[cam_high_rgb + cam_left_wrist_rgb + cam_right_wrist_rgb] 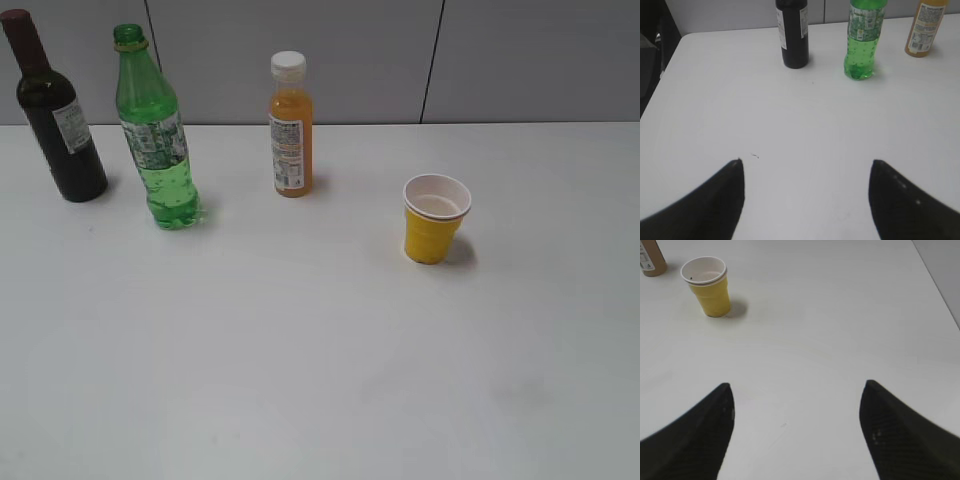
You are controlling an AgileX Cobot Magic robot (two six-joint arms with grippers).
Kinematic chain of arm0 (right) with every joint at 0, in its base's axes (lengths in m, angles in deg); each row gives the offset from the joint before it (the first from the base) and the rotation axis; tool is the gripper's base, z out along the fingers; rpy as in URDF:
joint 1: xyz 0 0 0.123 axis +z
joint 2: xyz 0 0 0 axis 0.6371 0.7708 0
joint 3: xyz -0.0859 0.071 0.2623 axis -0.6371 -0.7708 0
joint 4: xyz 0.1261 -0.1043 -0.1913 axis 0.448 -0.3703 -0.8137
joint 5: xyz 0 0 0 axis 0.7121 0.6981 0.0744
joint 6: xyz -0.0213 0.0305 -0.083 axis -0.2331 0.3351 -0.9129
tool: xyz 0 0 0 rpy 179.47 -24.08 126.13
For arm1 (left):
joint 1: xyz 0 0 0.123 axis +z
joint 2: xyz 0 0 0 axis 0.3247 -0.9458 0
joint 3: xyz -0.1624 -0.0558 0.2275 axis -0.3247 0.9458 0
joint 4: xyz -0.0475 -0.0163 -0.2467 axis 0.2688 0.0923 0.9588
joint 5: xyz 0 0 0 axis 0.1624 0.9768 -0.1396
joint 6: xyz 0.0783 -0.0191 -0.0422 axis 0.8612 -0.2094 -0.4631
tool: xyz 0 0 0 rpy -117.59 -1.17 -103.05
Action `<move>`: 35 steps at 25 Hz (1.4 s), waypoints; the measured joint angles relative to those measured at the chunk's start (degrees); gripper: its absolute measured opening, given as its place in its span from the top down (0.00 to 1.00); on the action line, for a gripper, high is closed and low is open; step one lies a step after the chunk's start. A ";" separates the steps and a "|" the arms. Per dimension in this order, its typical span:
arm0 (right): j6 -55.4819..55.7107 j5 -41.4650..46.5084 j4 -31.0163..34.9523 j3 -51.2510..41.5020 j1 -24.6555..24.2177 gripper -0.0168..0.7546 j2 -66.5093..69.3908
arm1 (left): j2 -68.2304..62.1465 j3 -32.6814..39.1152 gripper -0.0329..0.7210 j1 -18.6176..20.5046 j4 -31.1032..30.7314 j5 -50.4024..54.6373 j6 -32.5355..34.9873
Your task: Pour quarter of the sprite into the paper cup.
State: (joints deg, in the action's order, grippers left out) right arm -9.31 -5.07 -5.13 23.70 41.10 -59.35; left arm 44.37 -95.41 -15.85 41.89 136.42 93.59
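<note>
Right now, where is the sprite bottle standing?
In the exterior view the sprite stands upright at the table's back left, between the dark wine bottle and the orange juice bottle, well left of the paper cup.

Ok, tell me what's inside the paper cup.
The paper cup looks empty: white inner wall and a bare pale bottom, no liquid visible, plus one small dark speck on the wall near the rim. The exterior view agrees; nothing covers its mouth.

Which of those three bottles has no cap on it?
The green sprite bottle, standing between the other two. Its neck ends in an open mouth with only a green ring. The orange juice bottle wears a white cap, and the dark wine bottle has a sealed dark-red top.
</note>
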 joint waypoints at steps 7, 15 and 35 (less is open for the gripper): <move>0.00 0.00 0.00 0.00 0.00 0.21 0.00 | 0.00 0.00 0.18 0.00 0.00 0.00 0.00; 0.00 0.00 0.00 0.00 0.00 0.20 0.00 | 0.00 0.00 0.18 0.00 0.00 0.00 0.00; -5.29 -12.21 -0.36 1.60 0.00 0.12 8.41 | 0.00 0.00 0.18 0.00 0.00 0.00 0.00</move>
State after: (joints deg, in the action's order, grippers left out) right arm -14.60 -17.28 -5.49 25.30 41.10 -50.94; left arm 44.37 -95.41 -15.85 41.89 136.42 93.59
